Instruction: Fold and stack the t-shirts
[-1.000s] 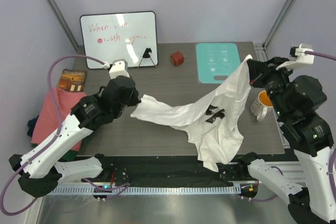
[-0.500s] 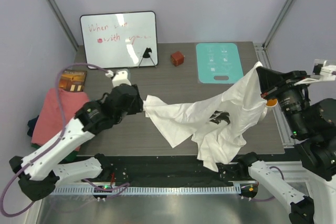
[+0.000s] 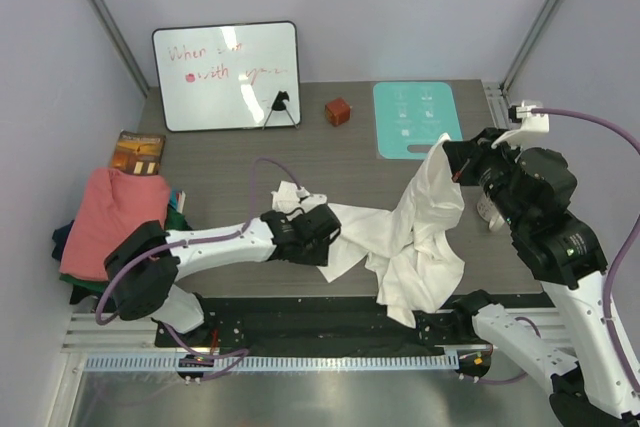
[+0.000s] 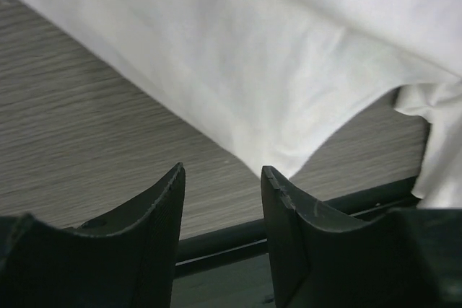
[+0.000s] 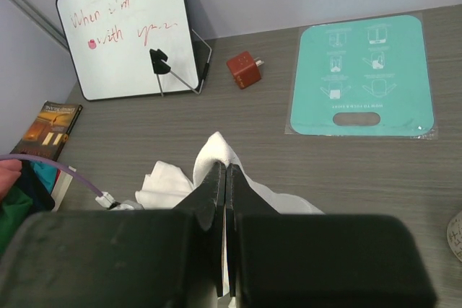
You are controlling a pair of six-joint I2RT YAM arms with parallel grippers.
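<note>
A large white t-shirt (image 3: 400,237) lies crumpled across the middle of the table, and its right part is lifted. My right gripper (image 3: 447,154) is shut on a raised fold of it (image 5: 216,148), with its jaws pressed together (image 5: 225,165). My left gripper (image 3: 322,245) sits low over the table at the shirt's left part. In the left wrist view it is open (image 4: 222,171) with nothing between the fingers, and the white cloth (image 4: 274,70) lies just beyond their tips. A salmon-pink t-shirt (image 3: 110,217) tops a pile at the left edge, with dark green (image 3: 85,285) and navy (image 3: 62,239) cloth under it.
A whiteboard (image 3: 226,75) stands at the back left, with a red-brown cube (image 3: 338,110) and the teal mat (image 3: 417,119) to its right. A book (image 3: 137,153) lies behind the shirt pile. A mug (image 3: 490,209) is partly hidden by the right arm. The table's front edge (image 4: 238,236) is close to the left gripper.
My left gripper has opened and let go of the white t-shirt's left end, then swung right and down toward the front. The cloth slumped onto the table. My right gripper shifted left, still gripping.
</note>
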